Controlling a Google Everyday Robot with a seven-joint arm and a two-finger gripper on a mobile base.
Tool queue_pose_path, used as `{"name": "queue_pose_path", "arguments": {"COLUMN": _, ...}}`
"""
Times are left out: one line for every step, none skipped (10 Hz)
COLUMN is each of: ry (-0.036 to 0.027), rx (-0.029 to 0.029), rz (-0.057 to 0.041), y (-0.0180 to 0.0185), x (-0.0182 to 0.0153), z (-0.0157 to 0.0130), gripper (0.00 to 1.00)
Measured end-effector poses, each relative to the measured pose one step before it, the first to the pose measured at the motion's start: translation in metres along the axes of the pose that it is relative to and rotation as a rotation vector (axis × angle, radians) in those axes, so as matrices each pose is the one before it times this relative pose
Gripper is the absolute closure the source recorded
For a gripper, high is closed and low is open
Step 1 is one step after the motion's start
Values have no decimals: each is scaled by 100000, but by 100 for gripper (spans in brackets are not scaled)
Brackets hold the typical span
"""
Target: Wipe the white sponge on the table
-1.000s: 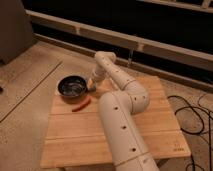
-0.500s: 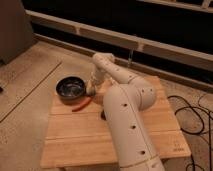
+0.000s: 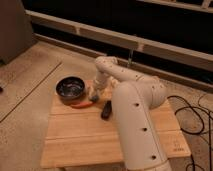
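The table (image 3: pixel 75 135) is a square top of light wooden planks. My arm rises from the bottom right, bends at the back and reaches down to the table's far left part. My gripper (image 3: pixel 94 95) is low over the planks, just right of a black bowl. A small pale greyish patch at its tip looks like the white sponge (image 3: pixel 93 98), resting on the table and mostly hidden by the gripper. I cannot make out whether the gripper holds it.
A black bowl (image 3: pixel 70 87) stands at the table's far left corner. An orange carrot-like piece (image 3: pixel 81 105) lies in front of it. A black bar (image 3: pixel 106 110) lies right of that, beside my arm. Black cables (image 3: pixel 192 115) lie on the floor at right.
My arm's thick lower link has swung right and now uncovers the black bar. The gripper has stayed low near the bowl, shifting slightly toward the table's middle.
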Motion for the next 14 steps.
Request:
{"name": "queue_pose_path", "arguments": {"ry": 1929, "rx": -645, "rz": 2363, "y": -366, "x": 863, "z": 158, "gripper": 100}}
{"name": "queue_pose_path", "arguments": {"ry": 1425, "rx": -1473, "rz": 2888, "y": -423, "x": 735, "z": 65, "gripper": 100}}
{"name": "queue_pose_path", "arguments": {"ry": 343, "rx": -1581, "rz": 2573, "y": -449, "x": 327, "z": -1, "gripper": 100}}
{"name": "queue_pose_path", "arguments": {"ry": -472, "rx": -1607, "rz": 4092, "y": -1197, "x": 160, "z": -421, "gripper": 100}}
{"name": "queue_pose_path", "arguments": {"ry": -546, "rx": 51, "rz": 2024, "y": -1014, "x": -99, "z": -483, "gripper": 100}}
{"name": "queue_pose_path", "arguments": {"ry": -518, "rx": 652, "rz": 2163, "y": -1426, "x": -194, "z": -704, "gripper": 100}}
{"name": "queue_pose_path", "arguments": {"ry": 174, "rx": 1424, "rz": 1831, "y": -1757, "x": -182, "z": -684, "gripper": 100}}
{"name": "queue_pose_path", "arguments": {"ry": 370, "rx": 1628, "rz": -32, "y": -1291, "x": -274, "z": -422, "gripper": 100}}
{"name": "queue_pose_path", "arguments": {"ry": 498, "rx": 2337, "rz": -2024, "y": -1030, "x": -627, "z": -234, "gripper": 100}}
{"name": "queue_pose_path", "arguments": {"ry": -43, "rx": 1443, "rz": -2258, "y": -412, "x": -641, "z": -76, "gripper": 100}}
{"name": "queue_pose_path", "arguments": {"ry": -96, "rx": 1740, "rz": -5053, "y": -272, "x": -1224, "z": 10, "gripper": 100}}
{"name": "queue_pose_path", "arguments": {"ry": -959, "rx": 1010, "rz": -3191, "y": -66, "x": -1013, "z": -3, "gripper": 100}}
{"name": "queue_pose_path", "arguments": {"ry": -1312, "rx": 1177, "rz": -3391, "y": -3, "x": -1126, "z": -161, "gripper": 100}}
{"name": "queue_pose_path", "arguments": {"ry": -1581, "rx": 1312, "rz": -3955, "y": 57, "x": -1290, "z": -235, "gripper": 100}}
